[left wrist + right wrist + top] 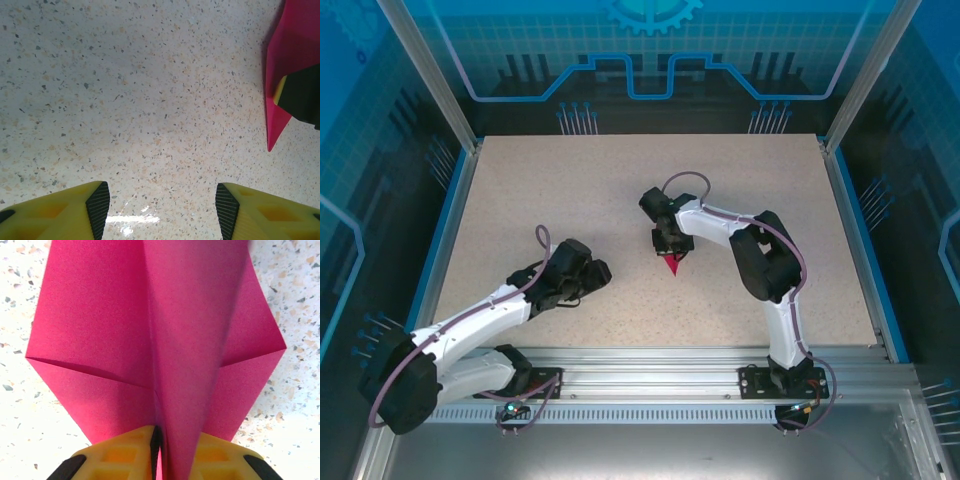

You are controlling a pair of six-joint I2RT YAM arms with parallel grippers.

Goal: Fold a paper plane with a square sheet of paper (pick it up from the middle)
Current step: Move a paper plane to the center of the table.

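I have the right gripper (670,243) closed on the paper plane (672,264), a little right of the table's (570,190) middle. From the top view, only the plane's sharp magenta tip pokes out from under the gripper. It points toward the near edge, so the long axis runs roughly near to far. The rest of the plane is hidden under the wrist there.

On the right wrist camera the yellow fingers (120,455) are pinched together on the centre fold of the plane (100,340). The paper narrows toward the fingers and widens away from them. A flap spreads to each side, and each has a diagonal crease running out to its corner. I cannot tell whether the paper touches the table or hangs just above it.

The left gripper (598,272) sits low over the table, left of the plane and slightly nearer, and apart from it. On its own camera the two yellow fingers (75,210) stand wide apart with bare speckled tabletop between them, holding nothing. The plane (285,50) shows at the right edge of that picture, with one of the right gripper's fingers (300,95) across it.
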